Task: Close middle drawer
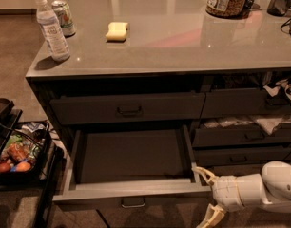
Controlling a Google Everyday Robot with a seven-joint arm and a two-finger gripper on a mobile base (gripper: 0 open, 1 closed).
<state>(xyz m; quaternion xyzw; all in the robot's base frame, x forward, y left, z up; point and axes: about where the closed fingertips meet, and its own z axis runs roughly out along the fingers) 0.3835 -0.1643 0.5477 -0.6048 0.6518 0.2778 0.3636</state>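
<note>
Fingers (206, 173) of the cream hand (203, 196) curve wide apart beside the boxy, flat-fronted grey middle drawer (131, 190).

The pulled-out middle drawer (131, 190) fills lower centre. The gripper (206, 196), fingers (206, 173) spread, sits at its right front corner. A cart (49, 170) crowds its left.

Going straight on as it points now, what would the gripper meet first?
Likely the front of the open middle drawer, at its right end; the gripper, jaws open, points left at it from lower right. Depth unclear.
</note>
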